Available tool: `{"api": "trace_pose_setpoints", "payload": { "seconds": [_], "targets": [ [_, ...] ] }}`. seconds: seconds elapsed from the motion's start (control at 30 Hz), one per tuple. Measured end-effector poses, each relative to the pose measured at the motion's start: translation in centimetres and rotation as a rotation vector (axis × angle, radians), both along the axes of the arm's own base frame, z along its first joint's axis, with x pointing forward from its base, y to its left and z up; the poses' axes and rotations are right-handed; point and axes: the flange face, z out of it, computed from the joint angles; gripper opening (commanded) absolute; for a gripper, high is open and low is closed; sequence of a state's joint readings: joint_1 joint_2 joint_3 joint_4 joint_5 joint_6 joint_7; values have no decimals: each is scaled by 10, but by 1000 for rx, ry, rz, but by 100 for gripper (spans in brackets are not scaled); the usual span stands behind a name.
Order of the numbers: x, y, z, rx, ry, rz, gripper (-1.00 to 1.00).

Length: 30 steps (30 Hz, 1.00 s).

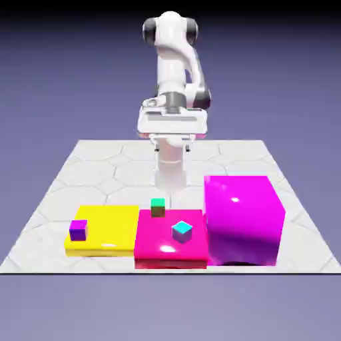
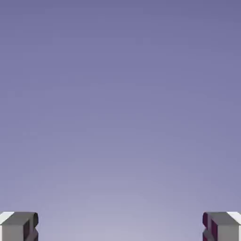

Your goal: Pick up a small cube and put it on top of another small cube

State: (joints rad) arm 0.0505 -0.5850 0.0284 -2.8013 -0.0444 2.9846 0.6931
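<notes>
Tool (image 2: 120,228): jaws wide apart, empty, high above bench (image 1: 100,166). Small yellow cube: not visible. Seen: purple cube (image 1: 78,230), green cube (image 1: 158,207), cyan cube (image 1: 182,231). Advice: descend squarely, straddle one cube, then close.

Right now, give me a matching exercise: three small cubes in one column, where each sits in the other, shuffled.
Things:
1. purple cube
2. cyan cube
3. green cube

Places:
A. on the pink slab
B. at the pink slab's far edge
C. on the yellow slab

Pairs: 1-C, 2-A, 3-B
</notes>
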Motion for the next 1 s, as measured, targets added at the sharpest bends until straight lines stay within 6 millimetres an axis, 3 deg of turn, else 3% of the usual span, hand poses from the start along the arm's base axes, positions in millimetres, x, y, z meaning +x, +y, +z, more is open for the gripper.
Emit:
{"api": "trace_pose_setpoints", "payload": {
  "seconds": [0.1, 0.17, 0.43, 0.63, 0.7, 0.83, 1.0],
  "targets": [
    [-15, 68, 5, -230, 48, 290, 0],
    [-14, 100, -6, -327, 125, 402, 0],
    [-24, 215, -66, -704, 424, 765, 0],
    [-55, 290, -108, -1020, 587, 992, 0],
    [-74, 318, -121, -1136, 620, 1071, 0],
    [-105, 359, -143, -1358, 681, 1179, 0],
    [-115, 380, -191, -1440, 809, 1181, 0]
  ]
}}
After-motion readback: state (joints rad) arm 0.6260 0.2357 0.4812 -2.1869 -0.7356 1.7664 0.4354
